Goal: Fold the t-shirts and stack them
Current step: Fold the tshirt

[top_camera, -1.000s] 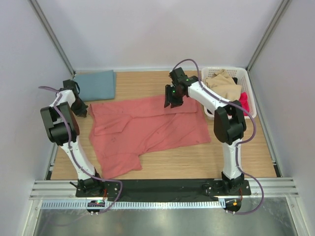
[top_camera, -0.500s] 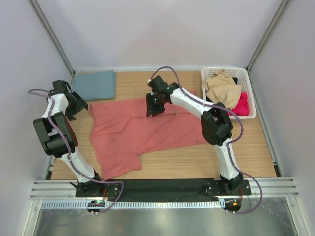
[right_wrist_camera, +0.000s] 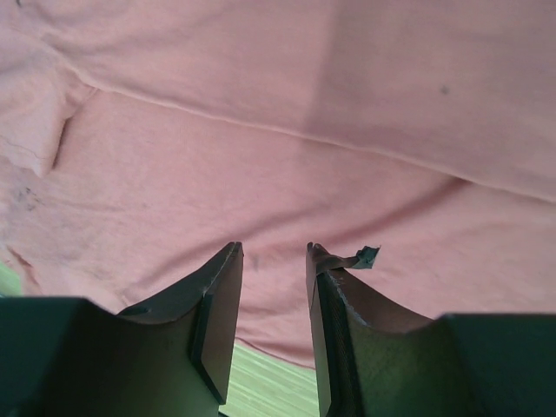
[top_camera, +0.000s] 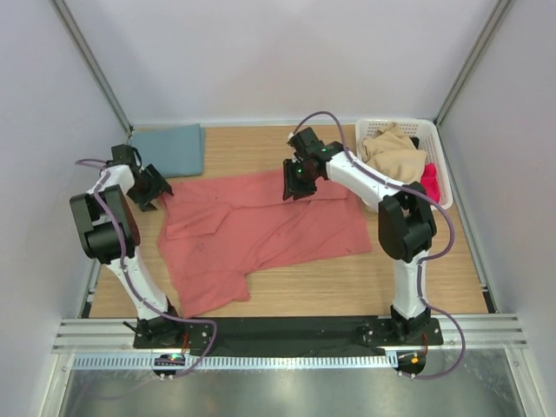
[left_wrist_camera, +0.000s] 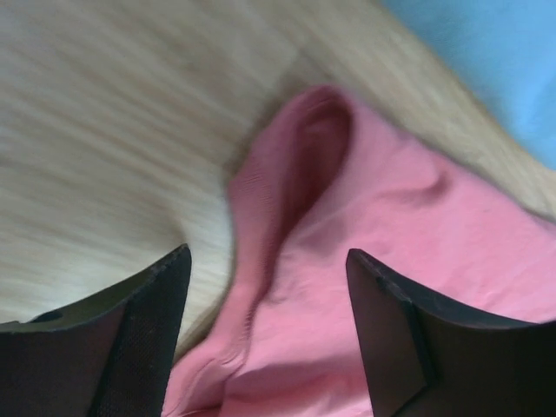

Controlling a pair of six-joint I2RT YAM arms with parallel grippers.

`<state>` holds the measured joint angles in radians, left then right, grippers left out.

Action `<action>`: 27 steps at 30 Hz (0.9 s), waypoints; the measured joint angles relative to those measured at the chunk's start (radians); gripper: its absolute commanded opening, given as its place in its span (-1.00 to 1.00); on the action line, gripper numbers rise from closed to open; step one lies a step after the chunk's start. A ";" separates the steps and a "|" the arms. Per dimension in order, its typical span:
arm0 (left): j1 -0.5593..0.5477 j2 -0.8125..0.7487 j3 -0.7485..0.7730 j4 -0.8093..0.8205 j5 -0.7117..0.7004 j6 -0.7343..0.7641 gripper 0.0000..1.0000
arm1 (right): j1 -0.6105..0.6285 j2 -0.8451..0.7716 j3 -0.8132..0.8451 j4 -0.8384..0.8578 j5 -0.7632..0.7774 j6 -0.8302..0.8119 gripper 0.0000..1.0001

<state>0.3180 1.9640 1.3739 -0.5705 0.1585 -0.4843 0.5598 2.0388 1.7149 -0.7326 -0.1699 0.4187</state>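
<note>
A salmon-red t-shirt lies spread flat across the middle of the wooden table. A teal-blue t-shirt lies folded at the back left corner. My left gripper stands open over the red shirt's far left corner. In the left wrist view its jaws are wide apart above a rumpled fold of red cloth, with blue cloth beyond. My right gripper hovers over the red shirt's far edge. Its jaws are partly open, with nothing between them and red cloth below.
A white basket at the back right holds a beige cloth and a pink one. Grey walls close in the table on three sides. A black rail carries the arm bases at the near edge.
My left gripper has gone from shut to open and moved over the red shirt's corner. My right arm swung left over the shirt, then came partway back to the right.
</note>
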 measured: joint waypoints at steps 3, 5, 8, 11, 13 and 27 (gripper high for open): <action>-0.027 0.023 0.024 0.016 -0.001 -0.002 0.20 | -0.039 -0.053 -0.051 0.004 0.006 -0.007 -0.16; -0.039 0.037 0.035 0.018 -0.009 -0.006 0.00 | -0.069 -0.083 -0.079 0.002 0.020 -0.019 -0.16; -0.043 0.057 0.054 0.015 -0.031 -0.007 -0.47 | -0.105 -0.103 -0.088 -0.005 0.050 -0.043 -0.16; -0.040 0.080 0.083 -0.002 -0.068 -0.006 -1.00 | -0.127 -0.110 -0.088 -0.006 0.087 -0.069 -0.16; -0.038 0.084 0.095 -0.018 -0.097 -0.001 -0.99 | -0.127 -0.110 -0.088 -0.010 0.109 -0.081 -0.16; 0.026 0.049 0.098 -0.127 -0.220 0.000 0.29 | -0.169 0.100 0.172 -0.096 0.251 -0.119 -0.14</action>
<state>0.3435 2.0129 1.4715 -0.6975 -0.0616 -0.4847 0.3908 2.1387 1.8870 -0.8288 0.0811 0.2993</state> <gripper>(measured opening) 0.581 0.428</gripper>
